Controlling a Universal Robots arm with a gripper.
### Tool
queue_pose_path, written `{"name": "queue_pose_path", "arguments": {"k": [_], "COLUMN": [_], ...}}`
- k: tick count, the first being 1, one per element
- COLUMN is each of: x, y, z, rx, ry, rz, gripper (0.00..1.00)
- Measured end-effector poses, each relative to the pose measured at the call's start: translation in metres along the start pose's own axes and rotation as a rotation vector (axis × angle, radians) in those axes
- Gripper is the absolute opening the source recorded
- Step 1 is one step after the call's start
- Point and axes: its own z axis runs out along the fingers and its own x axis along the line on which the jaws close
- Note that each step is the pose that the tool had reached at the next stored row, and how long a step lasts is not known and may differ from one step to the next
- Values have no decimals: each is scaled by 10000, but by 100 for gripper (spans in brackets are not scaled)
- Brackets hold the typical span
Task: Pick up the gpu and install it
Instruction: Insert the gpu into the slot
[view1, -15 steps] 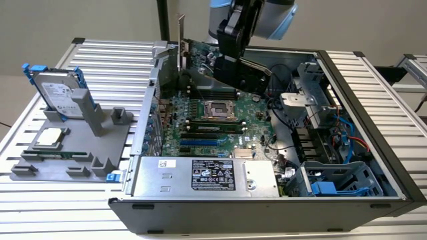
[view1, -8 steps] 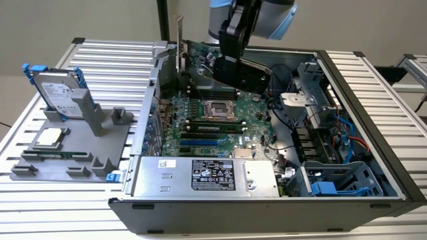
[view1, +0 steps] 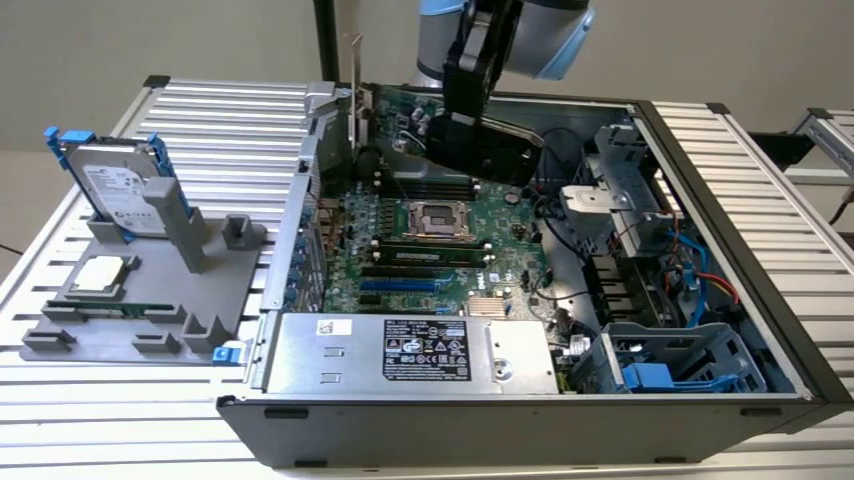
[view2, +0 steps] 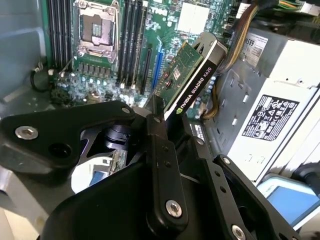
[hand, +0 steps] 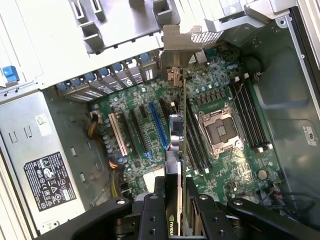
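Hanging over the motherboard (view1: 427, 250), the tool (hand: 174, 187) clamps the gpu (view2: 192, 77).

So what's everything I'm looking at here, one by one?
gpu: one, green with black cooler, held tilted over the motherboard
motherboard: one, green, inside the case
computer case: one, black, open on the table
power supply: one, silver, inside the case
hard drive: one, silver with blue rails, upright in the holder
holder: one, grey, at the exterior view's left
table: one, silver, ribbed
arm: one, grey and blue, above the case
jaws: one pair, black, shut on the gpu
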Motion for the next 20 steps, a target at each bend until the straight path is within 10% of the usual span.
{"name": "queue_pose_path", "arguments": {"k": [20], "x": [0], "y": [0], "z": [0], "rx": [-62], "ry": [125], "rz": [-2531], "gripper": [0]}}
